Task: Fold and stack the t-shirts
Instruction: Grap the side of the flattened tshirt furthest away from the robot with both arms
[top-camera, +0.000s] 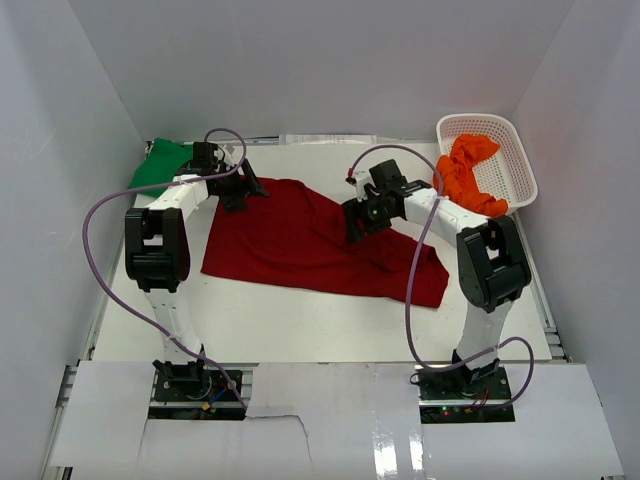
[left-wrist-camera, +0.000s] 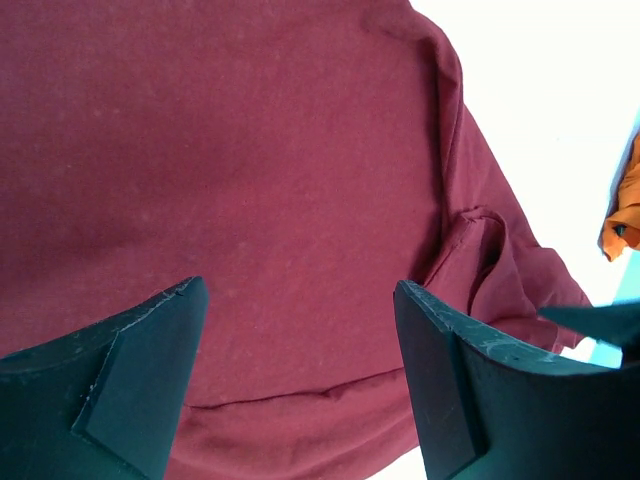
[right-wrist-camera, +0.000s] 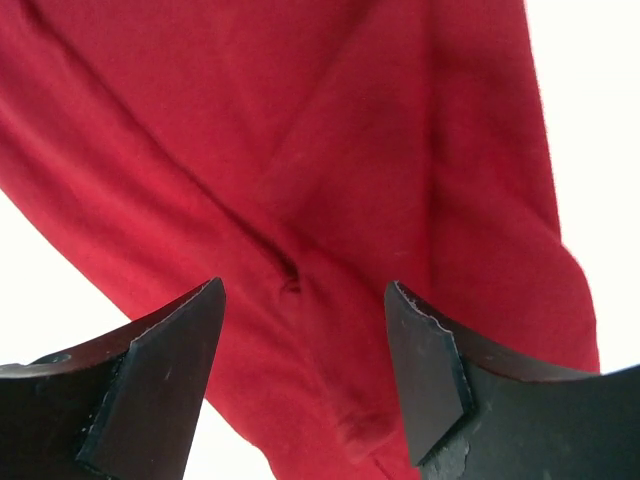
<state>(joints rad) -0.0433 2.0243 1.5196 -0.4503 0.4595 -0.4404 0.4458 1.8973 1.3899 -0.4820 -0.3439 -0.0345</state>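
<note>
Found dark red t-shirt spread mid-table, left gripper and right gripper poised over it, both splayed wide, pinching nothing. Needed matching grips at its edges (not the rumpled middle) for a square fold.

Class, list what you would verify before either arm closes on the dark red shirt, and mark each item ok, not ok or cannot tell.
1. Left gripper open above the dark red t-shirt: ok.
2. Right gripper open, nothing held: ok.
3. Dark red t-shirt spread flat: not ok, folds bunch toward its right side.
4. Green t-shirt clear of it, at the far left: ok.
5. Orange t-shirt clear of it, draped over the basket rim: ok.
6. Either gripper touching the cloth: cannot tell.
</note>
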